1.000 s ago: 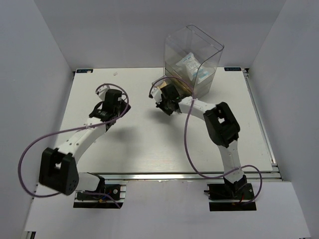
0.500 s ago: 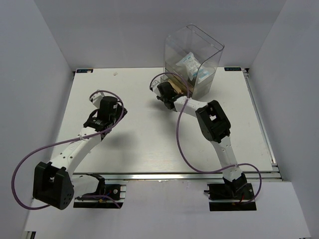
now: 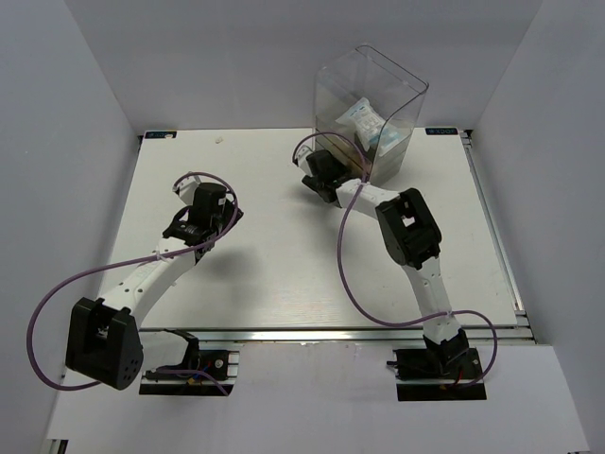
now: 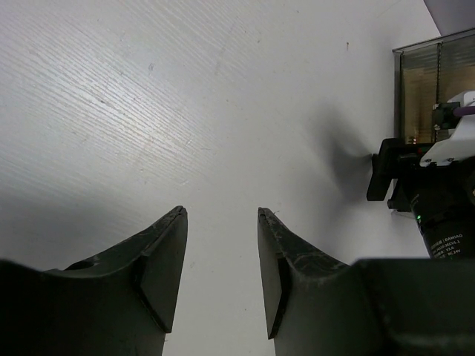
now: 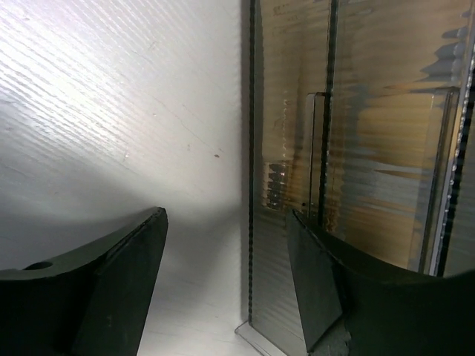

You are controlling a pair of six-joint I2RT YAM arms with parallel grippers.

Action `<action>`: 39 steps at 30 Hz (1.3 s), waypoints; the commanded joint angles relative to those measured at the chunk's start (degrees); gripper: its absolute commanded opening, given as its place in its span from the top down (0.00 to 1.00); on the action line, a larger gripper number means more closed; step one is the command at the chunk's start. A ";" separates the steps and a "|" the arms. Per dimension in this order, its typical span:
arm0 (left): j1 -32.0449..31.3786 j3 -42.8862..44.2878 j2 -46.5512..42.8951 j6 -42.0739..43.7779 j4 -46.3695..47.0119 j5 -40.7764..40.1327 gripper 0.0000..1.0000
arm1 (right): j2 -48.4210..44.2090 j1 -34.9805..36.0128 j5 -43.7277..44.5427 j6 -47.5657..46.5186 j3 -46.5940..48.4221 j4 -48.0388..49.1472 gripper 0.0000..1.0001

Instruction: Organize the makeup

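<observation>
Counter [image 3: 265, 265]: white, bearing two arms and one box.

Box [image 3: 371, 99]: tall, clear, standing at the far edge, right of centre. Its lower wall is ribbed.

Packets [image 3: 365, 123]: white with blue print, lying inside the box in its upper part and leaning against each other.

Other makeup: in the right wrist view, beige and gold shapes show behind the ribbed wall [image 5: 356, 148], too blurred to name singly.

Left claw [image 3: 201, 216]: over bare counter at left centre, well apart from the box. Its fingers are partly spread [image 4: 221, 216] with only counter between them, and it holds nothing.

Right claw [image 3: 321, 173]: just beside the box's near left foot. Its fingers are spread wide [image 5: 226, 219], the box's corner edge stands in the gap, and it grasps nothing.
</observation>
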 commanded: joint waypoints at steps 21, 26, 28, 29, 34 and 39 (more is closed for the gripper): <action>0.80 -0.19 -7.85 15.51 20.48 11.18 0.02 | -42.13 -3.87 -49.01 30.91 -16.72 -12.36 0.10; 0.80 0.51 -8.20 19.38 23.31 16.88 0.02 | -45.92 -8.69 -49.79 36.19 -16.01 -15.17 0.11; 0.80 1.30 -7.94 19.99 24.27 18.47 0.02 | -46.81 -10.19 -48.75 37.60 -15.66 -15.70 0.11; 0.80 1.65 -7.77 20.09 24.54 21.18 0.02 | -47.07 -10.64 -47.43 37.61 -15.31 -16.23 0.10; 0.80 2.36 -8.73 19.30 26.90 23.22 0.02 | -48.21 -12.40 -43.65 33.84 -13.29 -16.50 0.11; 0.80 1.48 -10.57 18.86 27.97 23.66 0.02 | -49.62 -12.66 -40.65 33.65 -12.93 -16.06 0.11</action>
